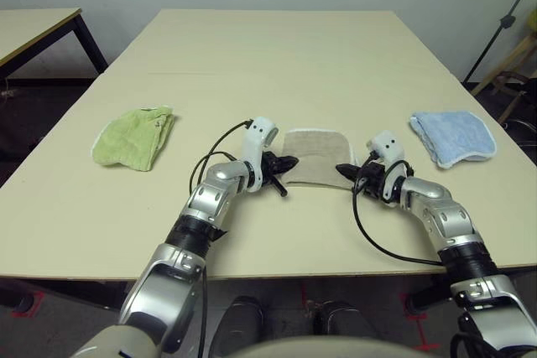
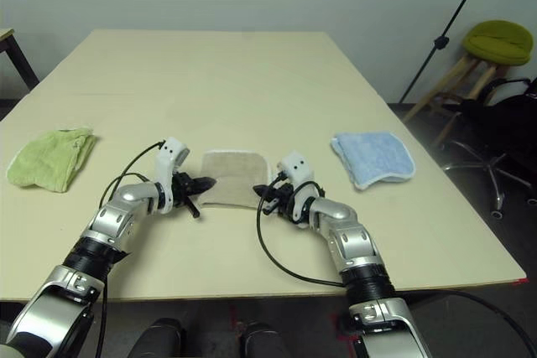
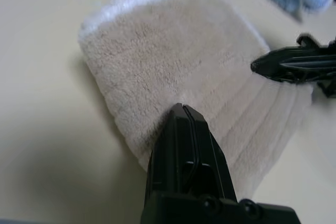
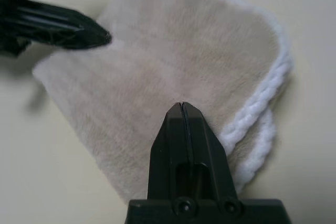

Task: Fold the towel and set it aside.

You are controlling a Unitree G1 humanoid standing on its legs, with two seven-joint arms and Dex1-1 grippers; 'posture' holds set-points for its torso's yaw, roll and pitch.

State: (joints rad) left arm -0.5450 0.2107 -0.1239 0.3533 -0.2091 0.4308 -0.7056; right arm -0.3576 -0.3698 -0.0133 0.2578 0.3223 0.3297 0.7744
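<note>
Beige towel (image 1: 317, 155) lies folded, left and right sides under left fingers (image 3: 185, 129) and right fingers (image 4: 182, 124), both clenched

Head pair: looking forward and down from above the table (image 1: 252, 48), both eyes sharing the whole tabletop.
Left wrist: sitting close, facing along the left gripper (image 3: 184, 116) across the towel (image 3: 173, 66).
Right wrist: sitting close, facing along the right gripper (image 4: 182, 109).
Overlap: both wrist views are sharing the towel.
</note>
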